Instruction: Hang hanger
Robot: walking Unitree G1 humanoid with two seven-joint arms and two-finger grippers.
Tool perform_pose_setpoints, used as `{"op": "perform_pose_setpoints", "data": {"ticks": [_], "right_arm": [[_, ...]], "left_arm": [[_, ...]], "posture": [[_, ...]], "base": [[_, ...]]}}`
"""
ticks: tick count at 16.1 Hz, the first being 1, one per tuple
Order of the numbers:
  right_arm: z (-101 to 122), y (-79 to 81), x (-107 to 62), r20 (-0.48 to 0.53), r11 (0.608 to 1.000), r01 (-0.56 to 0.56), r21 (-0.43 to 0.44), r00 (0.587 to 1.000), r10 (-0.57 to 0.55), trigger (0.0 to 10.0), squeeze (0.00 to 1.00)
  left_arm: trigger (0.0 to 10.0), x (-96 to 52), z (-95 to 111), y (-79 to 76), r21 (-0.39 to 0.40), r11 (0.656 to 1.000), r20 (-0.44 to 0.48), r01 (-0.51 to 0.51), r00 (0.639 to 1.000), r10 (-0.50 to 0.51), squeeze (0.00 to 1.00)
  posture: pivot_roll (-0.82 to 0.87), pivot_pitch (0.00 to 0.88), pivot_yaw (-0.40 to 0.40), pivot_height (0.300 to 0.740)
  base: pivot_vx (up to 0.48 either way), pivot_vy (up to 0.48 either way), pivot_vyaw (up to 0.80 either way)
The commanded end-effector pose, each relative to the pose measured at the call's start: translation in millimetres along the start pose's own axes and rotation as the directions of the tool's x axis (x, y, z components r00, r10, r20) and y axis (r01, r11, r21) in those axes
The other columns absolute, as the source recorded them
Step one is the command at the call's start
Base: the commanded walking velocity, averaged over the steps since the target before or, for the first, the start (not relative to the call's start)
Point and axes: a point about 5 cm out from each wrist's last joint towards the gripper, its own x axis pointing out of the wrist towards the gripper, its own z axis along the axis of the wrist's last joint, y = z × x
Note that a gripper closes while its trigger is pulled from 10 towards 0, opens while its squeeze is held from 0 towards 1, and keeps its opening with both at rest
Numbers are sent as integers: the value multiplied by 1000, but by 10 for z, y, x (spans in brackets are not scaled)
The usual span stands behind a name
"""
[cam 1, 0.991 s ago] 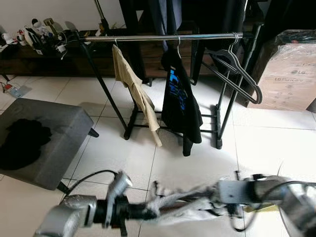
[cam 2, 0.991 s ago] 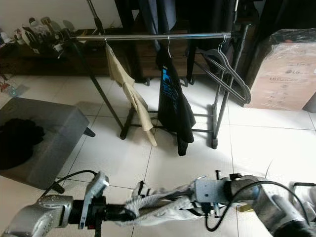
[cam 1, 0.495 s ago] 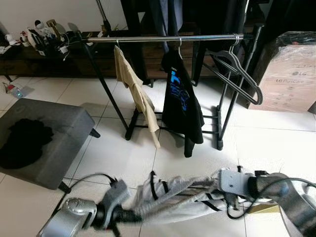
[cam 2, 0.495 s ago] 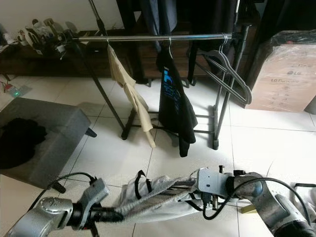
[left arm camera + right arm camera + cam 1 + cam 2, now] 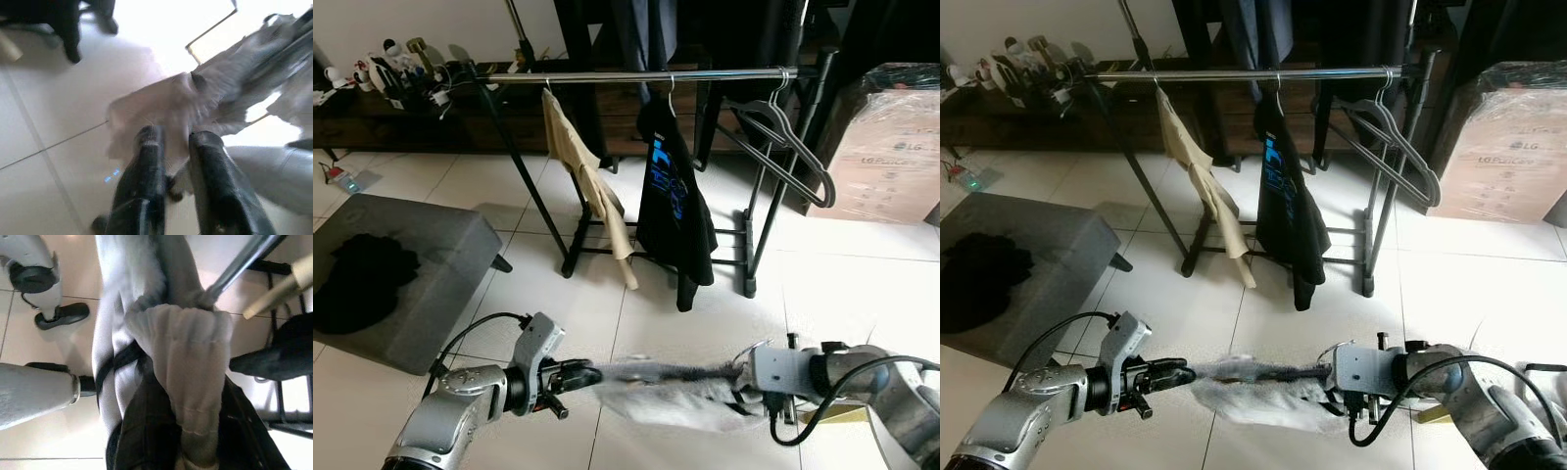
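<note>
Both arms low, forearms levelled inward, garment held by the right gripper only.
Your left gripper (image 5: 590, 373) is empty, just short of the grey garment (image 5: 671, 392); right gripper (image 5: 181, 431) clamps its bunched end.

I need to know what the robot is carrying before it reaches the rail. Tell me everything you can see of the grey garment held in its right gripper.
The pale grey fabric garment with black straps is held low over the white tiled floor, in front of the clothes rail. The left gripper holds nothing between its fingers; the right gripper is shut on a bunched, ribbed cuff-like end, where a thin metal rod emerges. The middle is blurred; some slack sags below. Its exact type cannot be told.
</note>
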Motion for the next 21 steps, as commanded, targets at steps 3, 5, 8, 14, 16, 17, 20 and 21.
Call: {"op": "perform_pose_setpoints", "data": {"ticks": [3,5,8,14,16,17,20,21], "right_arm": [[50,61,62,23,1000,-21,-4,1000,21,0,0],[50,56,77,20,1000,-17,-4,1000,17,0,0],[118,46,132,52,1000,4,24,999,-6,0,0],[513,82,199,209,993,-119,-14,971,119,0,0],[631,118,188,240,984,-165,-62,955,175,0,0],[669,133,193,242,982,-173,-76,952,187,0,0],[731,173,203,249,977,-192,-92,946,209,0,0],[743,178,202,250,976,-195,-96,944,213,0,0]], "left_arm": [[10000,-61,104,-58,-34,996,71,80,994,-77,1000],[10000,-81,258,-109,-92,985,170,149,977,-132,1000],[10000,-92,162,-193,3,982,75,186,980,-186,1000],[10000,69,90,-356,183,943,-49,279,960,-274,0],[10000,125,141,-385,214,920,-41,329,944,-328,1000],[10000,151,159,-408,241,903,-55,356,934,-353,1000],[10000,279,157,-413,332,871,-114,361,932,-343,0],[10000,287,149,-425,328,866,-122,376,926,-356,0]], "posture": [[-134,203,112,740],[-133,199,110,740],[-135,192,111,740],[-133,166,109,740],[-139,159,109,740],[-142,155,110,740],[-151,146,115,740],[-152,144,115,740]], "base": [[0,0,0],[0,0,0],[0,0,0],[0,0,0],[0,0,0],[0,0,0],[0,0,0],[0,0,0]]}}
